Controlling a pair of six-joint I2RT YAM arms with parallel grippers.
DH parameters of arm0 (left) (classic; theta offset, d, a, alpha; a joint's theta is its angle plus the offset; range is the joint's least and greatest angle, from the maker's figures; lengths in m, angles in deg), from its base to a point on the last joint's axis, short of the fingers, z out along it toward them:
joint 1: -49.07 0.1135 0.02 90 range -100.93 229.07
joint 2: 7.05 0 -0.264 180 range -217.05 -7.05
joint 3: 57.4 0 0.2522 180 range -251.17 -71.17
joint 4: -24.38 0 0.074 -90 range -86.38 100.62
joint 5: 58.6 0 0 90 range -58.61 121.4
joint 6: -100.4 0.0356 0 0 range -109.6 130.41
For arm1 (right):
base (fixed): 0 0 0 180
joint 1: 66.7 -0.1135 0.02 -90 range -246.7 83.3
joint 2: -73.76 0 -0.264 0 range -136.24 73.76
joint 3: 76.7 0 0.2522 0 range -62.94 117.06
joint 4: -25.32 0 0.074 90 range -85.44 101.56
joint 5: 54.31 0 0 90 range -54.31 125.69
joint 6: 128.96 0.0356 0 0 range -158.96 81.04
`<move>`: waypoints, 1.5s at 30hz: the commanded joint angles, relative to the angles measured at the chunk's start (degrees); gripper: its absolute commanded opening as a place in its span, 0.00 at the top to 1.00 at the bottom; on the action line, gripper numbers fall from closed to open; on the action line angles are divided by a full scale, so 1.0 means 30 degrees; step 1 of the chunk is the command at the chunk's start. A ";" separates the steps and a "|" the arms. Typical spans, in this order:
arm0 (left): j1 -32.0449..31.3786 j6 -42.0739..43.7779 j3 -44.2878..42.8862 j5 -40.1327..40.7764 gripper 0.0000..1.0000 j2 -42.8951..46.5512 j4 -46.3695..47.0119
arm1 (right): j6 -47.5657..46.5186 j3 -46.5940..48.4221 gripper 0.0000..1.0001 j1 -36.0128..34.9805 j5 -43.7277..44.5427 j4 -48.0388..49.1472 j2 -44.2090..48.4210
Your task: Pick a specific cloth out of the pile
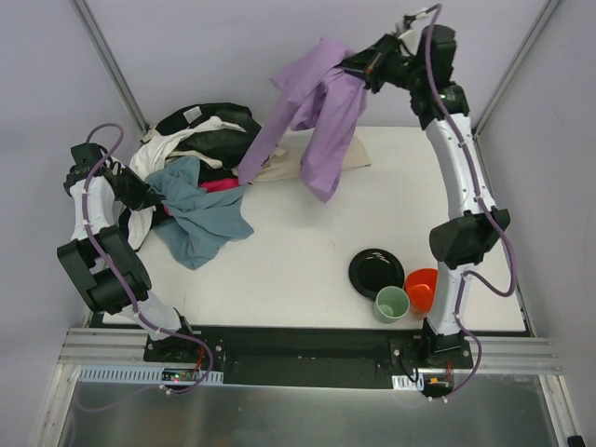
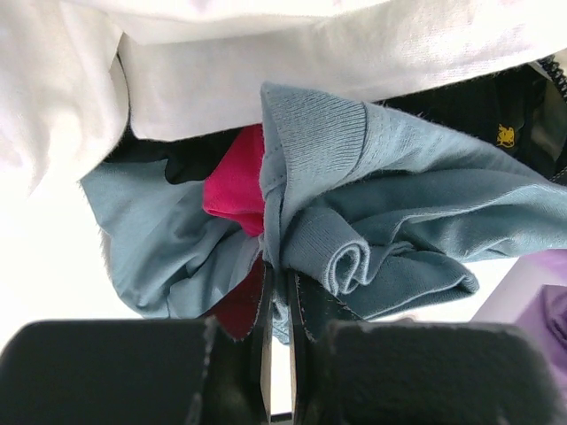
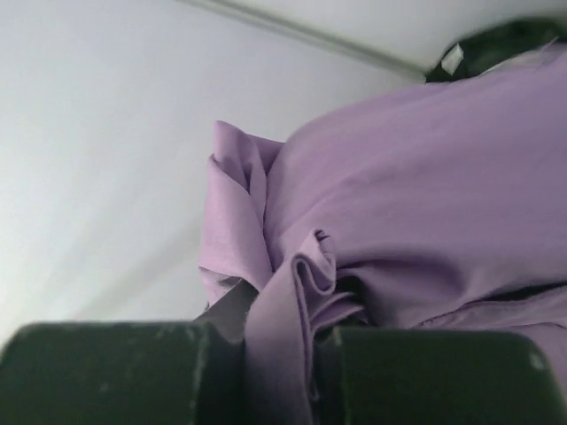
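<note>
Nearest the arm bases, on the right of the white table (image 1: 307, 261), a pale green cup (image 1: 391, 304) is sitting just beside a small orange bowl (image 1: 424, 289), with a round black plate (image 1: 375, 271) touching both from behind. On the left, the left gripper (image 1: 149, 194) (image 2: 282, 292) is pinching a soft, ribbed blue-grey cloth (image 1: 200, 223) (image 2: 399, 204): its fingers (image 2: 306, 305) are pressing together with a fold of that fabric caught between them. The rest of the cloth is spreading over the table at the near edge of the pile (image 1: 209, 135). The pile is lying at the far left, a heap of black, white and pink-red fabric (image 1: 219, 184) (image 2: 235, 186). A flat beige cloth (image 1: 354, 156) is lying beside it on the right. Farthest and highest, the right gripper (image 1: 358, 67) (image 3: 283, 345) is clamping a bunched fold of the large, plain, soft lavender cloth (image 1: 321, 112) (image 3: 425, 177), its fingers nearly closed on the fabric. The lavender cloth is hanging in the air above the far side of the table, one tail trailing down to the pile. Whether the other tail is reaching the table cannot be told.
</note>
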 commanded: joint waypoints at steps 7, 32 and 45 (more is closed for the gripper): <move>0.0200 -0.0018 0.0199 0.0683 1.00 0.0215 0.0165 | 0.1791 0.1014 0.99 0.3716 -0.0903 0.3319 0.3743; 0.0581 0.0187 0.0609 -0.0605 0.73 0.1356 0.0048 | -1.0012 -1.0168 1.00 1.1395 0.3164 -0.4914 0.8167; 0.0055 -0.0281 0.0376 -0.0195 0.01 0.3231 0.0019 | -1.2944 -1.7561 1.00 1.1394 0.6361 -0.5496 0.6034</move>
